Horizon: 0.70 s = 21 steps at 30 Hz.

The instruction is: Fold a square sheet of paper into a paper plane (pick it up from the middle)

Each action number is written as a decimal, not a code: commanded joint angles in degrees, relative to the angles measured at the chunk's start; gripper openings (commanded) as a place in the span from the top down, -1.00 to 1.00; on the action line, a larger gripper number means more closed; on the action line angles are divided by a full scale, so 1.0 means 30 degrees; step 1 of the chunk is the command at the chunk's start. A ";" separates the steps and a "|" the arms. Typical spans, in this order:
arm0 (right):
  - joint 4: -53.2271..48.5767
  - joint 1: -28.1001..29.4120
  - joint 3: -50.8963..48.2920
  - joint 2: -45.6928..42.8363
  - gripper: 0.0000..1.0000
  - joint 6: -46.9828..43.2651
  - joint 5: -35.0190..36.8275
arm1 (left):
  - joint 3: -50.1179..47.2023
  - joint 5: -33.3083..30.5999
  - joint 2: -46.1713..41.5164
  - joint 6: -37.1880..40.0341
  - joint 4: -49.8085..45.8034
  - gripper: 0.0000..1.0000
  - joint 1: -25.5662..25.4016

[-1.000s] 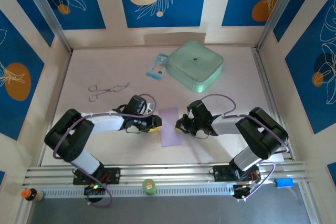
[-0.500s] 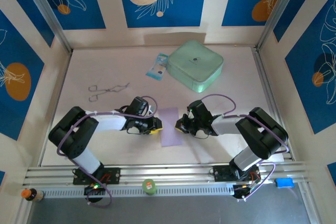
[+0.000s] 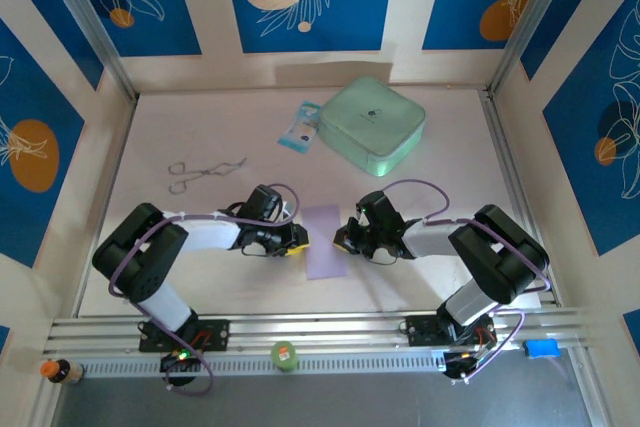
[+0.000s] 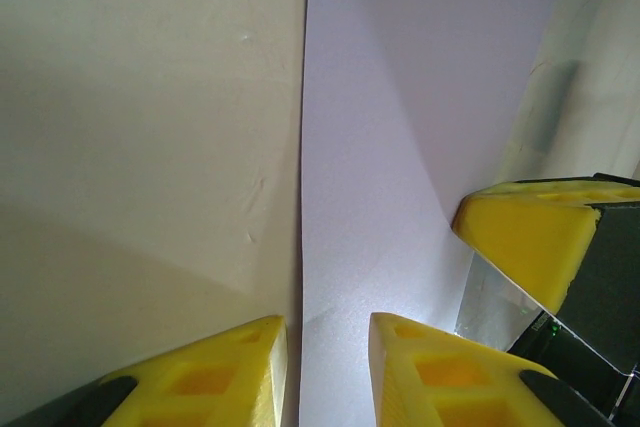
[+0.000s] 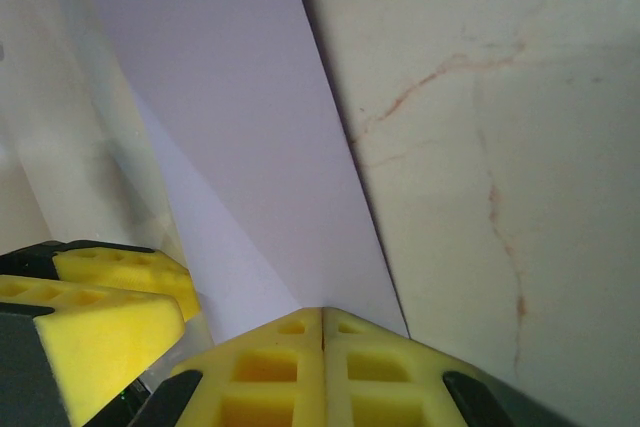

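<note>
The square sheet of paper (image 3: 325, 242) is pale lavender and folded into a narrow strip. It lies flat on the table between my two grippers. My left gripper (image 3: 300, 238) sits low at its left edge, jaws a little apart. In the left wrist view the paper (image 4: 400, 147) has its edge running into the gap of the left gripper (image 4: 325, 367). My right gripper (image 3: 342, 238) is shut. In the right wrist view the right gripper (image 5: 322, 317) has its joined tips resting on the right edge of the paper (image 5: 240, 147).
A mint-green case (image 3: 373, 125) and a blue-white packet (image 3: 299, 127) lie at the back of the table. Metal forceps (image 3: 205, 173) lie at the back left. A small green object (image 3: 285, 355) sits on the front rail. Walls close in both sides.
The left gripper's jaws have narrowed slightly and its arm has shifted a little at the paper's left edge. The paper and right arm have not moved.
</note>
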 commanded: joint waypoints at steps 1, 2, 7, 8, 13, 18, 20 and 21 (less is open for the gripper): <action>-0.1717 0.0171 -0.0541 0.0128 0.99 0.0291 0.0522 | 0.0034 0.0182 0.0397 0.0102 0.0383 0.44 -0.0531; -0.1751 0.0153 -0.0544 0.0099 0.99 0.0302 0.0521 | 0.0109 0.0136 0.0391 0.0131 0.0269 0.45 -0.0571; -0.1755 0.0144 -0.0628 -0.0073 0.99 0.0329 0.0564 | 0.0346 0.0215 0.0494 0.0191 0.0197 0.46 -0.0749; -0.1740 0.0155 -0.0680 -0.0117 0.99 0.0360 0.0566 | 0.0383 0.0163 0.0475 0.0204 0.0168 0.46 -0.0780; -0.1618 0.0177 -0.0800 -0.0194 0.99 0.0423 0.0533 | 0.0290 0.0078 0.0441 0.0177 0.0215 0.46 -0.0809; -0.1630 0.0216 -0.0817 -0.0227 0.99 0.0448 0.0529 | 0.0187 0.0079 0.0256 0.0156 0.0371 0.46 -0.0810; -0.1596 0.0223 -0.0830 -0.0227 0.98 0.0463 0.0536 | 0.0113 0.0100 0.0219 0.0101 0.0526 0.46 -0.0810; -0.1608 0.0238 -0.0830 -0.0256 0.98 0.0475 0.0538 | 0.0093 0.0127 0.0182 0.0073 0.0644 0.47 -0.0809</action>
